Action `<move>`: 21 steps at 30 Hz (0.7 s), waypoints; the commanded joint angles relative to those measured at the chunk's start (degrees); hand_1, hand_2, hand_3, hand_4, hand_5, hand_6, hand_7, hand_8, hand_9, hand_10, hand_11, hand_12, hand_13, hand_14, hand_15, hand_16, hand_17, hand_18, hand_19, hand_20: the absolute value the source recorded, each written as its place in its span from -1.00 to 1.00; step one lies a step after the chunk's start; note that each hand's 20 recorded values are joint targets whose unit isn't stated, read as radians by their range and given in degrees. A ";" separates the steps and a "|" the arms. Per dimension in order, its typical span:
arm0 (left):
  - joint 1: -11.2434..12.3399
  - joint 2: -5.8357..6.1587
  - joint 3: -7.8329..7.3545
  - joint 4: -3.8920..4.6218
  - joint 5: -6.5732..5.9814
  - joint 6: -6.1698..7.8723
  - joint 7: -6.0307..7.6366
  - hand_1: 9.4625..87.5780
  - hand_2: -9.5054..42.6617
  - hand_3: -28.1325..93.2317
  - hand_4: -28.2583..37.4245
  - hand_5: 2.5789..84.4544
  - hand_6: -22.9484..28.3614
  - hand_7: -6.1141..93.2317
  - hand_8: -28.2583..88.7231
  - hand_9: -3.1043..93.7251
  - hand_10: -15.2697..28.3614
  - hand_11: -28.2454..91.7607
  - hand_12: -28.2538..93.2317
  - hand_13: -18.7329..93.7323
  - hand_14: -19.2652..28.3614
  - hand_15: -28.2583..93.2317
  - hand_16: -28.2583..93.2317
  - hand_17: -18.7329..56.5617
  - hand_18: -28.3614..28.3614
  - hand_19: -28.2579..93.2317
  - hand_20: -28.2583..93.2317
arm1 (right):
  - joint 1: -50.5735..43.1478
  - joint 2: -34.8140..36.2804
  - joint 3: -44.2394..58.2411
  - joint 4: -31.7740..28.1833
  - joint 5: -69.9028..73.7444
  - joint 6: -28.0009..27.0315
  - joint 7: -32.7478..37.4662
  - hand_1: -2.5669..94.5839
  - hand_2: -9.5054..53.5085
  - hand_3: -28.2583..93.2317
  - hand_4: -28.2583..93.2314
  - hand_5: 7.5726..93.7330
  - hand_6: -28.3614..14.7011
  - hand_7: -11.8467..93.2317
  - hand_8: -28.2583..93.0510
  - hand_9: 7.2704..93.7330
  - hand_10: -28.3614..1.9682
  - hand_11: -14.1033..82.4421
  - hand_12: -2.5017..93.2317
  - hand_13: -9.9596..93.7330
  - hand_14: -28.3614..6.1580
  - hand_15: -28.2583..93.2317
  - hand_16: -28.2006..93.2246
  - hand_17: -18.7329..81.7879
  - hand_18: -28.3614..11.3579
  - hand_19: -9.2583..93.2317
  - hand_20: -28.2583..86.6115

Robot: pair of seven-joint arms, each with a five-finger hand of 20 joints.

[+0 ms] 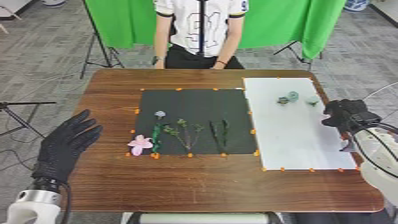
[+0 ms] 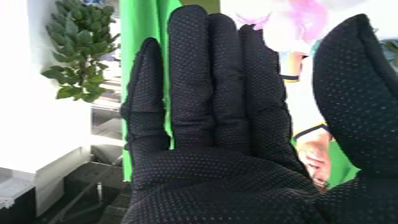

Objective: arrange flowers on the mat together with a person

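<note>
Closest to us in the right wrist view is our right hand (image 2: pixel 218 172), about half open, thumb well apart, holding nothing; in the head view it sits at the right edge. Our left hand (image 1: pixel 65 147) lies at lower left, flat and open, with nothing in it.

Beyond it, on the black mat (image 1: pixel 234 102), a pink lily-like bloom (image 1: pixel 140 144) rests at the lower left corner. We judge its petals light and easily bent, so we would pinch it at its base. Just beside it stretches a pale blue flower (image 1: pixel 160 114) on a green stem; mid-stem looks the best hold. The branching sprig (image 1: pixel 187 135), near the centre, is probably springy and apt to snag, so we would take its lower stalk. To its right, two slender dark sprays (image 1: pixel 219 134) should be thin and hard to lift.

Farther off, at upper right, small succulent rosettes (image 1: pixel 293 95) lie on the white sheet (image 1: pixel 298 135), likely firmer and best gripped low around the sides.
</note>
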 commanded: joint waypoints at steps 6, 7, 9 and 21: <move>0.80 -0.10 0.07 0.38 0.16 -0.42 -0.27 -0.65 -0.66 0.67 -0.84 -0.15 0.03 -0.50 -0.67 -0.25 0.31 -0.13 -0.26 -0.12 0.48 -0.07 -0.50 -0.61 0.86 0.24 -0.43 | 2.21 -0.78 -2.70 1.01 -2.70 -1.32 1.16 -0.13 -1.00 0.81 -1.00 0.15 0.49 0.03 -0.64 0.39 0.43 -0.13 -0.19 0.39 0.34 0.36 -0.17 -0.11 -0.34 0.49 0.17; 0.86 -0.11 0.06 0.37 0.11 -0.32 -0.22 -0.65 -0.66 0.67 -0.84 -0.15 0.03 -0.50 -0.67 -0.25 0.31 -0.13 -0.26 -0.12 0.48 -0.07 -0.50 -0.61 0.86 0.24 -0.43 | 2.48 -0.88 -3.09 1.15 -2.90 -1.61 1.17 -0.11 -1.00 0.80 -1.00 0.15 0.49 0.06 -0.64 0.41 0.44 -0.18 -0.14 0.40 0.36 0.35 -0.12 -0.11 -0.34 0.49 0.17; 0.91 -0.13 0.05 0.34 0.02 -0.13 -0.21 -0.65 -0.66 0.67 -0.84 -0.15 0.03 -0.50 -0.67 -0.25 0.31 -0.13 -0.26 -0.12 0.48 -0.07 -0.50 -0.61 0.86 0.24 -0.43 | 3.11 -1.13 -4.08 1.71 -3.15 -1.16 1.10 -0.05 -1.00 0.79 -1.00 0.15 0.50 0.14 -0.65 0.49 0.48 -0.28 0.01 0.42 0.41 0.34 -0.03 -0.10 -0.33 0.49 0.18; 1.98 -0.44 -0.12 -0.16 -0.06 0.41 0.01 -0.65 -0.66 0.67 -0.84 -0.15 0.03 -0.50 -0.67 -0.25 0.31 -0.13 -0.26 -0.12 0.48 -0.06 -0.50 -0.60 0.85 0.24 -0.43 | 11.58 -4.79 -10.54 -8.16 -3.80 15.88 -4.90 0.07 -1.00 0.83 -1.00 0.42 0.53 0.18 -0.60 0.73 0.55 -0.21 0.16 0.58 0.42 0.42 0.06 -0.02 -0.33 0.55 0.21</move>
